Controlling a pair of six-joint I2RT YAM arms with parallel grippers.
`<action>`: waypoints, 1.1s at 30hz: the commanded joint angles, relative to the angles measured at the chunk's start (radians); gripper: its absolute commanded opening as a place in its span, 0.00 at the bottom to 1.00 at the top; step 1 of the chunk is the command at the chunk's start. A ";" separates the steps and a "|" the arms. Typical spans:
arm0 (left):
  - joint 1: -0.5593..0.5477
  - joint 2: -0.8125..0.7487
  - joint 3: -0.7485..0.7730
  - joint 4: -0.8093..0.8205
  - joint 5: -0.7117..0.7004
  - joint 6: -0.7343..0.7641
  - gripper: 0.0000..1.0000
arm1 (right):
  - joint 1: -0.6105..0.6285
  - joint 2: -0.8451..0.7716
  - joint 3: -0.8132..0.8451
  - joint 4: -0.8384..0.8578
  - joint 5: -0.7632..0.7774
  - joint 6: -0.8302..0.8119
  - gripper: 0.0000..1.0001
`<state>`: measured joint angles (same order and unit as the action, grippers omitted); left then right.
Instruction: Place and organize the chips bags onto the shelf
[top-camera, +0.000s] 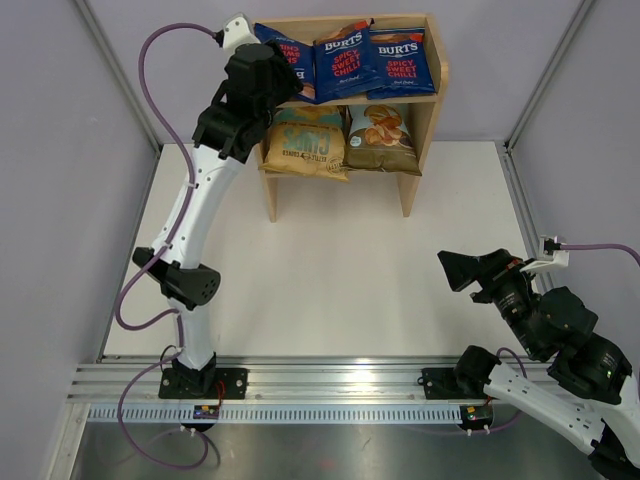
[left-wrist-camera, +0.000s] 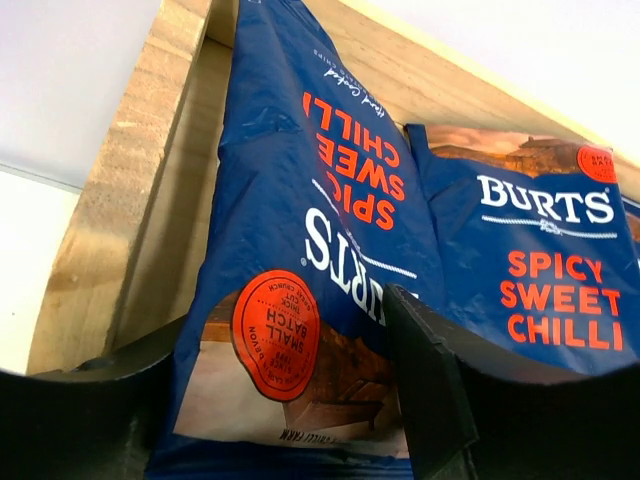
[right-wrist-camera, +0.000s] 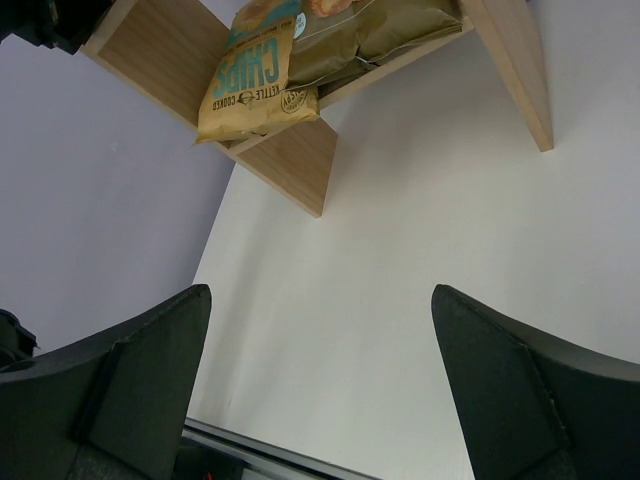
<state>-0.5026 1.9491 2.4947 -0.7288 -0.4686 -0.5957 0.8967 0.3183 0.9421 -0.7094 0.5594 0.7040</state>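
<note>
White table (top-camera: 350, 270), shelf (top-camera: 436, 110), three blue bags (top-camera: 345, 62) above, two bags (top-camera: 308, 140) below, left gripper (left-wrist-camera: 285, 325) unclear, right gripper (right-wrist-camera: 320, 292) gaping

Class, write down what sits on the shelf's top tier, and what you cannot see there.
A left bag, middle bag and right bag, all dark-blue Burts, sit there. The left arm covers part of the left bag from above.

The left arm (top-camera: 205, 210) and right arm (top-camera: 545, 400) have white links and bulky black joints. A purple cable (top-camera: 150, 55) runs along each; the fingers (right-wrist-camera: 150, 380) are matte black wedges.
</note>
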 joint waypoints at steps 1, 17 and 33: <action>-0.002 -0.067 0.016 -0.067 0.031 0.051 0.61 | 0.004 -0.001 0.007 0.005 0.014 0.008 0.99; 0.012 -0.138 -0.076 -0.043 0.159 -0.022 0.46 | 0.004 -0.036 -0.014 0.001 -0.021 0.031 0.99; 0.102 -0.094 -0.065 0.057 0.426 -0.105 0.26 | 0.004 -0.055 -0.022 -0.012 -0.033 0.038 0.99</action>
<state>-0.4358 1.8584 2.4317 -0.7479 -0.1741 -0.6716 0.8967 0.2729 0.9203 -0.7315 0.5297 0.7319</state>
